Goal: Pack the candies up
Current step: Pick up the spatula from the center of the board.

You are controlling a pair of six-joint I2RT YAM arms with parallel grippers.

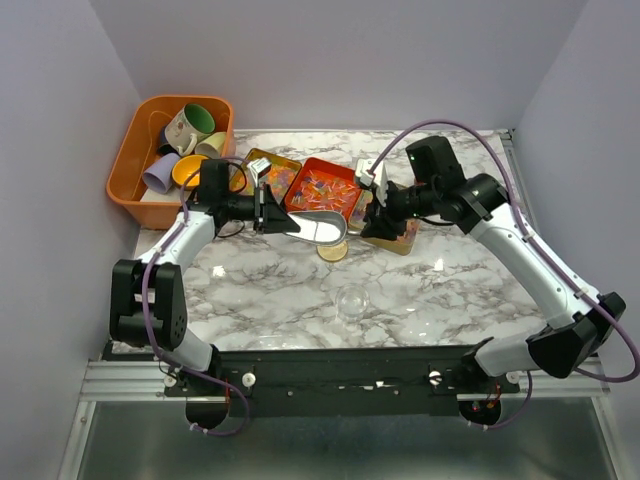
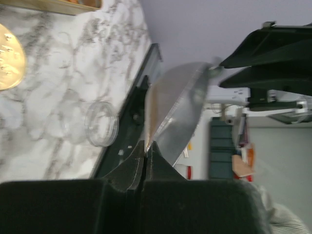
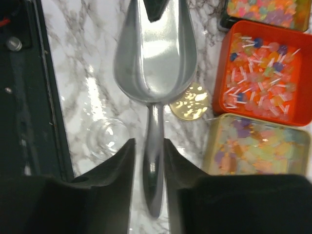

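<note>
The candies lie in a red tray and two gold tins. The right wrist view shows them as small mixed sweets in the red tray and in the tin beside it. A silver scoop is held above the table, and its bowl is empty. My left gripper is shut on the scoop's rim. My right gripper is open, with its fingers on either side of the scoop handle.
A clear glass jar stands near the table's front middle and also shows in the right wrist view. A flat gold lid lies under the scoop. An orange bin of mugs sits at the back left.
</note>
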